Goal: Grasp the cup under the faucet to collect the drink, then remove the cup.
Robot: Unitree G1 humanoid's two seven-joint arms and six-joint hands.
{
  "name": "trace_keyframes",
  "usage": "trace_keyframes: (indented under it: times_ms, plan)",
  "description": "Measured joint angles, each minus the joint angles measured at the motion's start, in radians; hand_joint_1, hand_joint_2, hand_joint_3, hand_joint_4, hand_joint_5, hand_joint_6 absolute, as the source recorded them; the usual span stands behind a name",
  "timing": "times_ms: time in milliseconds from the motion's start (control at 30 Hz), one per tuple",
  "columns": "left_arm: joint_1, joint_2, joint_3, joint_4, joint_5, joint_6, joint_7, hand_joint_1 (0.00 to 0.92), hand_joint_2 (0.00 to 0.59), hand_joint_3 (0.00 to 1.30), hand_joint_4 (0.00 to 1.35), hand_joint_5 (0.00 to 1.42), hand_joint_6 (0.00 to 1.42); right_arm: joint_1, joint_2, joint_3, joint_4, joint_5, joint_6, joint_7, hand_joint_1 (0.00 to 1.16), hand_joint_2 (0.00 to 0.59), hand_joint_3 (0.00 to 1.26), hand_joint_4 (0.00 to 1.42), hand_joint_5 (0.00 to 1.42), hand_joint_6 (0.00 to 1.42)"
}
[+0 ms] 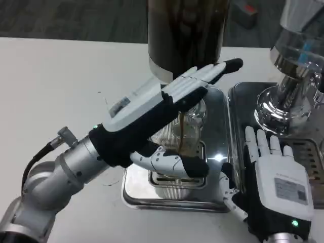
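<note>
White table [50, 101], left hand [167, 101] hiding most of cup [195, 129]

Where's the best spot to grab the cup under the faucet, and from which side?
Grip the cup around its side wall, coming from the right, where the right hand already waits. It stands upright on the drip tray with drink streaming in from the dispenser above, so a top grasp looks blocked.
</note>
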Motion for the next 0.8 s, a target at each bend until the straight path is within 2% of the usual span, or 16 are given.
trace_keyframes:
  times_ms: [167,333,467,533,600,800]
  plan:
    - [0.0,0.008,0.01,-0.007,0.059,-0.012,0.038,0.0,0.103,0.0,0.0,0.02,0.0,0.0,0.002,0.0,0.0,0.007,0.0,0.0,0.27,0.507,0.0,0.0,0.0,0.0]
    - [0.0,0.015,0.01,-0.009,0.068,-0.013,0.054,0.0,0.104,0.0,0.0,0.02,0.0,0.0,0.003,0.0,0.001,0.023,0.0,0.0,0.29,0.494,0.0,0.0,0.0,0.0]
    - [0.0,0.017,0.009,-0.009,0.072,-0.013,0.061,0.0,0.104,0.0,0.0,0.02,0.0,-0.001,0.009,-0.006,0.001,0.055,-0.002,-0.003,0.28,0.442,0.0,0.0,0.0,0.0]
    - [0.0,0.017,0.009,-0.01,0.079,-0.013,0.067,0.0,0.104,0.0,0.0,0.02,0.0,0.003,0.018,-0.019,-0.004,0.095,-0.016,-0.017,0.28,0.425,0.0,0.0,0.0,0.0]
    - [0.0,0.018,0.009,-0.01,0.084,-0.014,0.073,0.0,0.104,0.0,0.0,0.02,0.0,0.013,0.035,-0.037,-0.023,0.144,-0.04,-0.04,0.3,0.383,0.0,0.0,0.0,0.0]
    - [0.001,0.02,0.009,-0.01,0.089,-0.014,0.085,0.0,0.106,0.0,0.0,0.02,0.0,0.023,0.058,-0.09,-0.053,0.313,-0.115,-0.053,0.48,0.293,0.0,0.0,0.0,0.0]
